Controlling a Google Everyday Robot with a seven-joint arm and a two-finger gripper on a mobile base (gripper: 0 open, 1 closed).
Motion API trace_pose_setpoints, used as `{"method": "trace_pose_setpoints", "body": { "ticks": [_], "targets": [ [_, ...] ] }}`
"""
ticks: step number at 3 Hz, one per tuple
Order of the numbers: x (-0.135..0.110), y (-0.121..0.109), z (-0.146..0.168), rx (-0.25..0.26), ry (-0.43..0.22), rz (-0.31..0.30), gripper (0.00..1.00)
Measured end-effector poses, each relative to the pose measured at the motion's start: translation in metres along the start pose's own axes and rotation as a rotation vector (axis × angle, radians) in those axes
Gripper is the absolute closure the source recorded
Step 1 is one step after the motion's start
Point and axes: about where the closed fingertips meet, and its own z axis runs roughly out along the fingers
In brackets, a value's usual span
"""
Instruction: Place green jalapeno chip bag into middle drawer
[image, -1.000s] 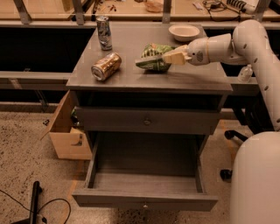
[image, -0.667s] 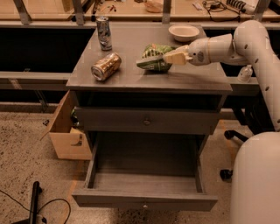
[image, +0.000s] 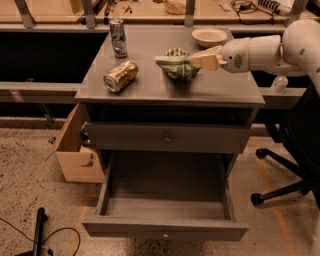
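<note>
1. while the green jalapeno chip bag (image: 175, 65) sits at upper centre of the frame over the grey cabinet top (image: 150, 92), the gripper (image: 201, 60) reaches in from the right with its cream fingers closed on the bag's right end. whether the bag is lifted off the top, i cannot tell.
2. a white bowl (image: 210, 36) stands just behind the gripper. a gold can (image: 120, 76) lies on its side to the bag's left, and a silver can (image: 118, 37) stands upright behind that one. all three are apart from the bag.
3. the middle drawer (image: 165, 206) is pulled out at lower centre, forward of the cabinet's front edge. a closed drawer front (image: 145, 137) with a round knob lies between it and the top.
4. a cardboard box (image: 75, 150) leans at the cabinet's left side, and a black chair base (image: 280, 189) stands at the right.
5. the bag is crumpled and glossy, green with a pale band. the open drawer is matte grey wood, wide and shallow, with low sides, a plain floor and a small knob. the arm's shell is smooth, white and rounded. the floor is speckled.
</note>
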Motion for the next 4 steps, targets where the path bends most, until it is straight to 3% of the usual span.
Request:
{"method": "trace_pose_setpoints", "body": {
  "ticks": [1,2,3,4],
  "targets": [
    [-0.041,0.075,-0.052,0.022,-0.142,0.045,1.00],
    [-0.012,0.126,-0.055,-0.035,-0.145,0.134,1.00],
    [0.059,0.180,-0.030,-0.137,-0.057,0.269,1.00],
    [0.135,0.214,-0.002,-0.200,0.045,0.392,1.00]
  ]
}}
